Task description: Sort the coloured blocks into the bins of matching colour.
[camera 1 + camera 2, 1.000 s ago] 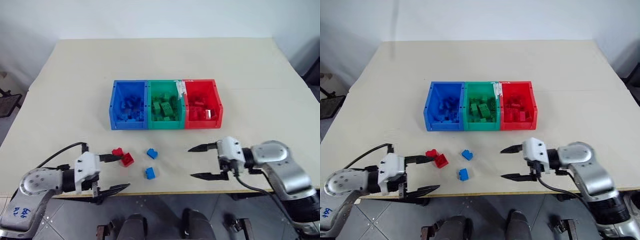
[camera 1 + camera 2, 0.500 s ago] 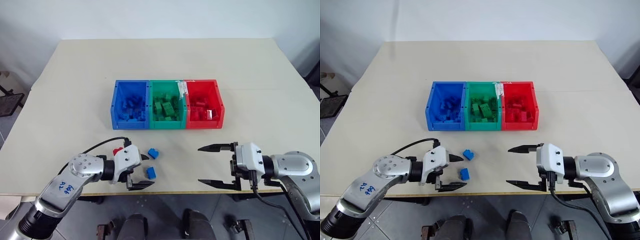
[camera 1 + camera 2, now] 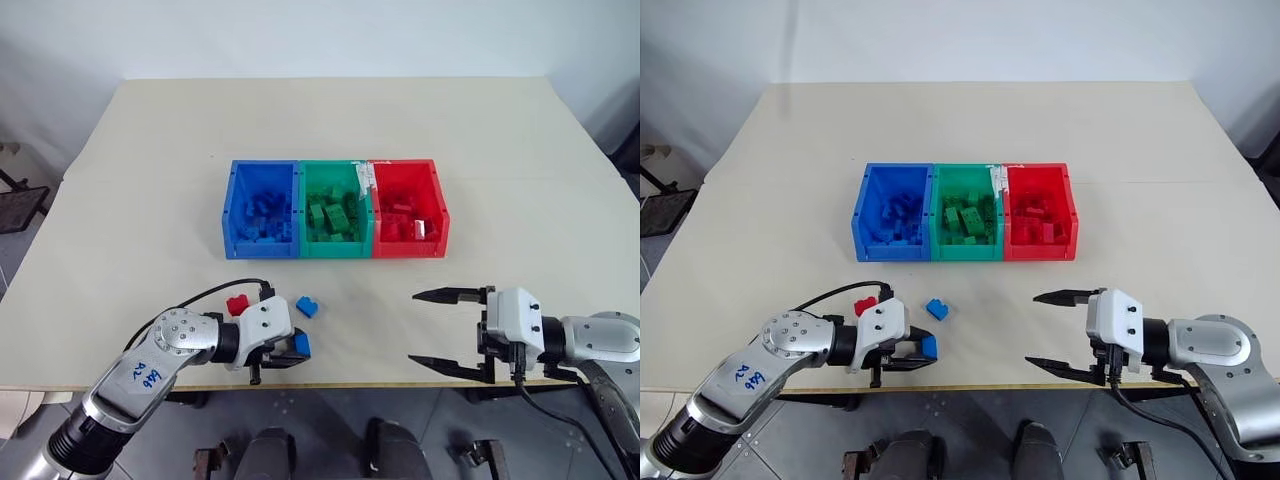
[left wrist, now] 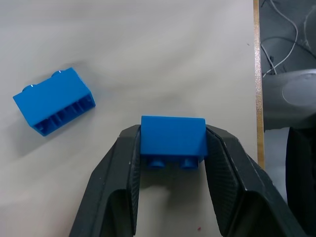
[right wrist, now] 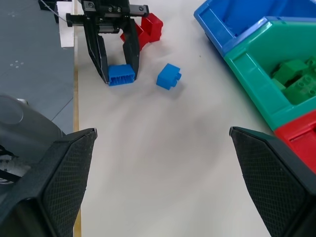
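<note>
The left gripper (image 4: 173, 143) pinches a blue block (image 4: 173, 138) on the table (image 3: 500, 150); the right gripper (image 3: 440, 328) gapes wide, empty.

A bright blue studded brick (image 4: 173, 136) sits pinched between the black, fine-textured fingers (image 4: 121, 168) of the left claw (image 3: 288, 349), whose wrist housing is white. Just beyond that claw lies a second bright blue brick (image 3: 307, 306), and beside the claw's wrist a red brick (image 3: 237, 305). The tabletop (image 3: 500, 150) is pale cream. Farther ahead of both claws stand three joined bins: blue (image 3: 230, 215), green (image 3: 335, 252) and red (image 3: 440, 215). The right claw (image 3: 436, 328) has black fingers spread wide, on a white and silver-grey arm.
</note>
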{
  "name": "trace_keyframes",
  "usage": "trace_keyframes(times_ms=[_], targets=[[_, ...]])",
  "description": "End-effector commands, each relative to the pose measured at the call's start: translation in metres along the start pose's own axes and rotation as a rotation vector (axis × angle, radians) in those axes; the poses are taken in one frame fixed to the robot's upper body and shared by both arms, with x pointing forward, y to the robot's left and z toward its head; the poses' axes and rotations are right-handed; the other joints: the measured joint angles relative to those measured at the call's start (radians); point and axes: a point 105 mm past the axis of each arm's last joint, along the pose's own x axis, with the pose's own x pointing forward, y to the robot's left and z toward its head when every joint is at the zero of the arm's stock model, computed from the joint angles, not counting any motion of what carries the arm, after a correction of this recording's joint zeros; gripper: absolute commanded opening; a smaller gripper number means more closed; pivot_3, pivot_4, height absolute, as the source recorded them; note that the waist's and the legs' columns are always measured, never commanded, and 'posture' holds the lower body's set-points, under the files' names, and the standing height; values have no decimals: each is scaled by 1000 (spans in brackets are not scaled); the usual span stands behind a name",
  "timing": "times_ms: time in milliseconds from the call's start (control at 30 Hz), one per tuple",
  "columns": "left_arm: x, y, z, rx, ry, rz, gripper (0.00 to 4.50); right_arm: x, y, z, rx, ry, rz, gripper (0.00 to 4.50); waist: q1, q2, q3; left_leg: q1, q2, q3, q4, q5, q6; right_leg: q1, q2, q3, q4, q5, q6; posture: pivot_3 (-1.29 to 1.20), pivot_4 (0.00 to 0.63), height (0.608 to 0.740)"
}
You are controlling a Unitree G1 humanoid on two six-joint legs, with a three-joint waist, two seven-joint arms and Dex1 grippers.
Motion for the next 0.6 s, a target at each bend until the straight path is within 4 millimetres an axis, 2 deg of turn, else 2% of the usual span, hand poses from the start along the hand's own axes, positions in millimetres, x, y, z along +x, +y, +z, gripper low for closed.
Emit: trace_keyframes(times_ms=[33, 100, 167, 300, 400, 467, 500, 567, 600], targets=[[-15, 16, 28, 63, -176, 34, 1465, -7, -6, 20, -39, -82, -97, 4500, 1, 0, 0, 0, 0, 0, 0, 0, 0, 0, 0, 0, 0, 0, 0, 0, 150, 740], [-29, 29, 40, 86, -269, 75, 1465, -7, -9, 27, -16, -133, -156, 4500, 0, 0, 0, 0, 0, 0, 2, 0, 0, 0, 0, 0, 0, 0, 0, 0, 150, 740], [-39, 45, 44, 90, -307, 147, 1465, -6, -14, 33, 9, -181, -211, 4500, -1, 0, 0, 0, 0, 0, 2, 0, 0, 0, 0, 0, 1, 0, 0, 0, 150, 740], [-57, 85, 59, 100, -391, 346, 1465, -2, -24, 45, 24, -269, -304, 4500, 1, 0, 0, 0, 0, 0, 2, 0, 0, 0, 0, 0, 1, 0, 0, 0, 150, 740], [-63, 126, 73, 108, -443, 534, 1465, -1, -35, 47, 1, -285, -359, 4500, 5, -1, 0, -2, 0, -1, 5, 0, 0, 0, 0, 0, 1, 0, 0, 0, 150, 740], [-66, 161, 73, 52, -419, 700, 1465, 0, -41, 48, -11, -291, -387, 4500, 6, -2, 0, -2, -1, -1, 6, 0, 1, 1, 0, 0, 1, 1, 0, 0, 150, 740], [-67, 171, 72, 27, -411, 745, 1465, 0, -43, 48, -15, -293, -392, 4500, 6, -3, -1, -2, -1, -1, 6, 0, 1, 1, 0, 0, 1, 1, 1, 0, 150, 740], [-67, 182, 72, -44, -425, 764, 1465, 1, -44, 47, -16, -295, -395, 4500, 0, -3, -1, -2, -1, -1, 5, 0, 1, 1, 0, 0, 1, 1, 1, 0, 150, 740], [-66, 182, 72, -40, -411, 760, 1815, 1, -44, 47, -20, -291, -391, 4500, -3, -3, -1, -1, -1, -1, 5, -1, 1, 1, 0, 0, 2, 1, 2, 0, 150, 740]])
